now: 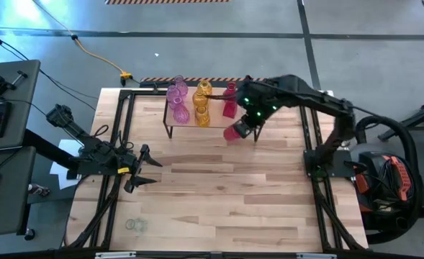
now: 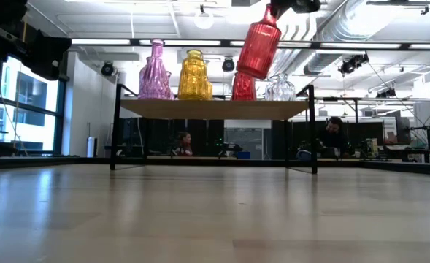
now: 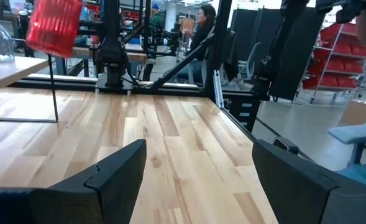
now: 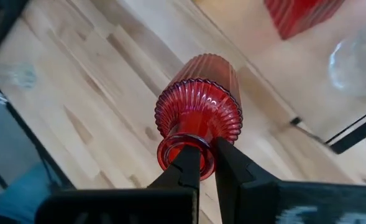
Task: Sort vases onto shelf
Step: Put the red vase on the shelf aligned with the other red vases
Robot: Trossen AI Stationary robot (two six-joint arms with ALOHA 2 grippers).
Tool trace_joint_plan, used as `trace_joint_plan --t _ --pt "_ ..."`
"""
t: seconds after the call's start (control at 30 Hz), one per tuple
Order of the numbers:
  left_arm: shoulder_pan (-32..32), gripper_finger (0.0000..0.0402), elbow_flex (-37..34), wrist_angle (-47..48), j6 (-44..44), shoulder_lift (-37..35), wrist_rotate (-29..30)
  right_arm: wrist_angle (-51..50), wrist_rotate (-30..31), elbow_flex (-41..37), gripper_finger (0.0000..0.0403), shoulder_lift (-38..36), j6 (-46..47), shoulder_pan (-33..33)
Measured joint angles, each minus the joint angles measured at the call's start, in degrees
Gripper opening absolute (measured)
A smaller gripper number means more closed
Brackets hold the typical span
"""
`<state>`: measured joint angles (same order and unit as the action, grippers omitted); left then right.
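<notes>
1. The shelf [image 1: 197, 115] stands at the far side of the tabletop [image 1: 219, 194]; the pink vases [image 1: 178, 97], amber vases [image 1: 201, 104], a red vase [image 2: 243, 86] and a clear vase [image 2: 279, 88] occupy its top.
2. A ribbed red vase [image 2: 258, 48], gripped at the rim by the right gripper [image 4: 206, 163], hangs tilted above the shelf's right front edge.
3. The left gripper [image 1: 145, 167] occupies the left side of the table.
4. The wood between it and the shelf lies bare.

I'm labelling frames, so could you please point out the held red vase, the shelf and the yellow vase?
red vase [image 2: 258, 49], low view, ribbed body.
shelf [image 2: 215, 109], low view, front edge of board.
yellow vase [image 2: 193, 77], low view, its belly.
</notes>
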<state>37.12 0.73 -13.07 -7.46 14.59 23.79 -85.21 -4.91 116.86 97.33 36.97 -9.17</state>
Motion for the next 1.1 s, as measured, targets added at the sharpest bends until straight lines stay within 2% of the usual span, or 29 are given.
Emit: trace_joint_plan --t 0.13,0.37,0.83,1.1 --pt "-0.02 0.0284 0.0 0.36 0.01 0.0 0.0 -5.01 0.09 9.71 0.0002 6.43 -3.4 -2.34" --pt "-0.02 0.0284 0.0 1.97 -0.1 0.0 0.0 -4.68 -5.09 18.16 0.0002 12.87 -7.44 -5.41" --pt "0.0 0.0284 0.0 2.54 -3.01 0.02 1.69 -4.83 -4.58 15.38 0.0002 12.98 -8.98 -6.17" --pt "-0.02 0.0284 0.0 2.47 -4.97 0.02 2.49 -4.8 -4.55 15.38 0.0002 12.97 -9.14 -2.58"
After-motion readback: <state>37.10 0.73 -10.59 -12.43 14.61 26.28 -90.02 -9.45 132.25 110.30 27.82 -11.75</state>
